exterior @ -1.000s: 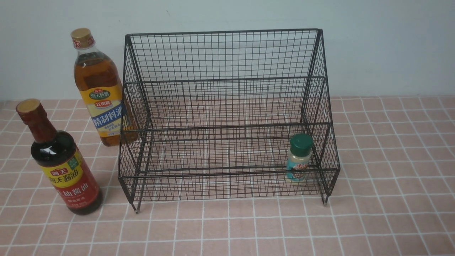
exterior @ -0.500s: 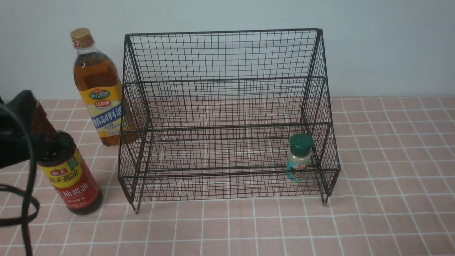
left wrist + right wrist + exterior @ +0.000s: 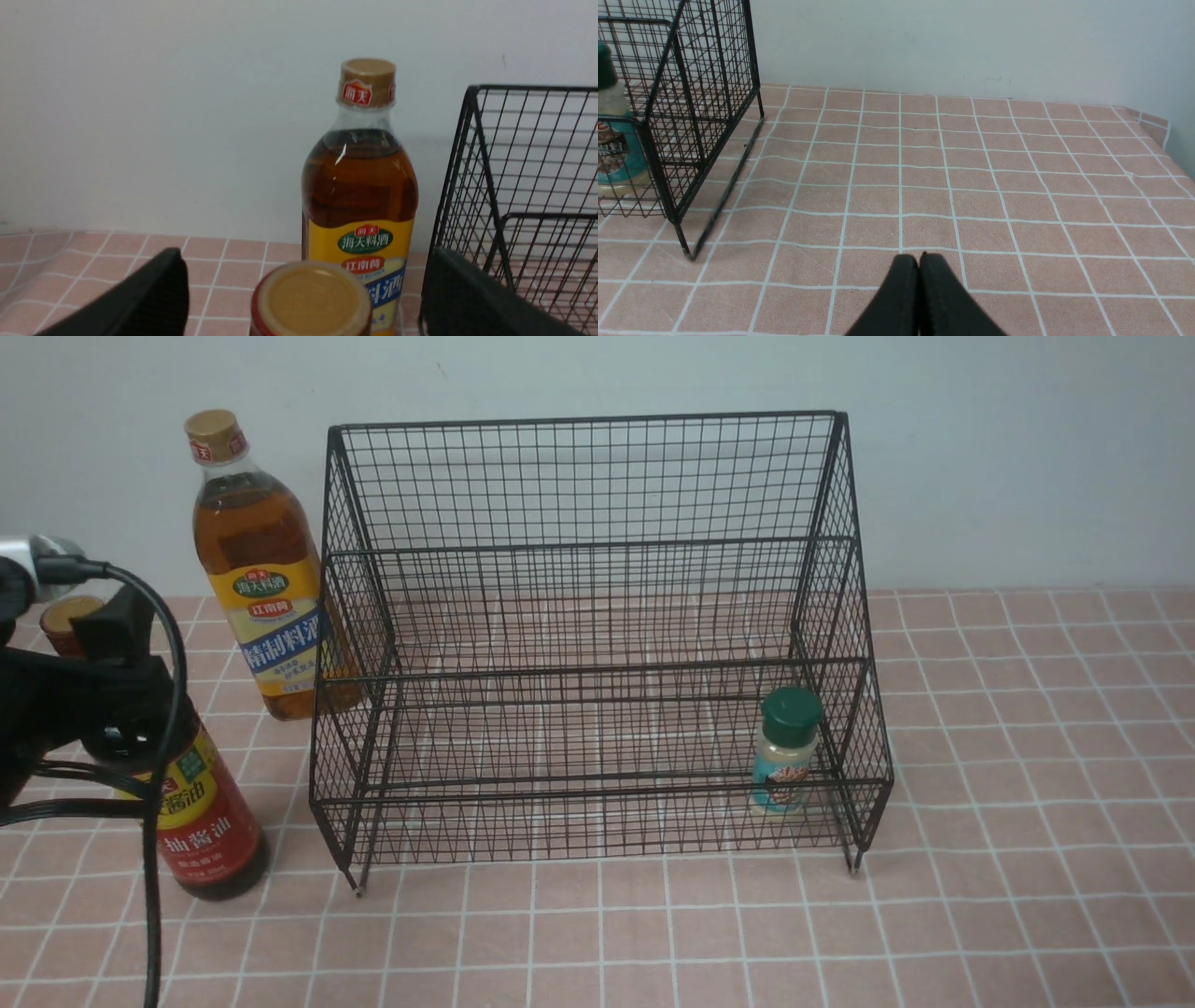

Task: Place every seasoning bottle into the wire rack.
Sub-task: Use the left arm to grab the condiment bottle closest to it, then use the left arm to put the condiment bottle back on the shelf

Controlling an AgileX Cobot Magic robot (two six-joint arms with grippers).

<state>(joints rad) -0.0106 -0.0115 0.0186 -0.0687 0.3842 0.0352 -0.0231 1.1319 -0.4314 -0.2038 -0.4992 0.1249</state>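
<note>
Soy bottle [image 3: 311,301] within spread left gripper [image 3: 306,275]

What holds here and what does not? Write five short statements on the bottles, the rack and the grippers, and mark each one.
1. The green-capped shaker stands inside the wire rack, at the right end of its lower tier. True.
2. The dark soy bottle is in the rack. False: it stands on the table, left of the rack.
3. The left gripper is open, with a finger on each side of the soy bottle's cap. True.
4. The right gripper is spread wide. False: its fingers are pressed together, holding nothing.
5. The amber bottle lies on its side. False: it stands upright by the rack's left side.
</note>
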